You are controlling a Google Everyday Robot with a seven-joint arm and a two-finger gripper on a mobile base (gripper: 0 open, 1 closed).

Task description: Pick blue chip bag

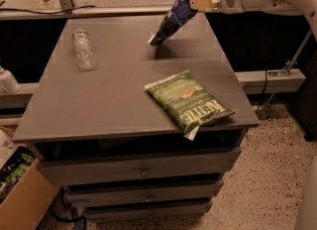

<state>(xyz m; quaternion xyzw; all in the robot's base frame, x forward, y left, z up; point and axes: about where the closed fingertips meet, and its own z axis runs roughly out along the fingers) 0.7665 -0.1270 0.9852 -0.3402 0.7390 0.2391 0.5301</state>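
Note:
The blue chip bag [172, 22] hangs tilted above the far right part of the grey table [99, 100], its lower end pointing down to the left. My gripper [194, 1] is shut on the bag's upper right end and holds it off the tabletop. The white arm reaches in from the upper right.
A bright green chip bag [188, 102] lies flat near the table's front right edge. A clear plastic bottle [84, 48] lies on the far left of the tabletop. Drawers sit under the table. A cardboard box [20, 189] stands on the floor at the lower left.

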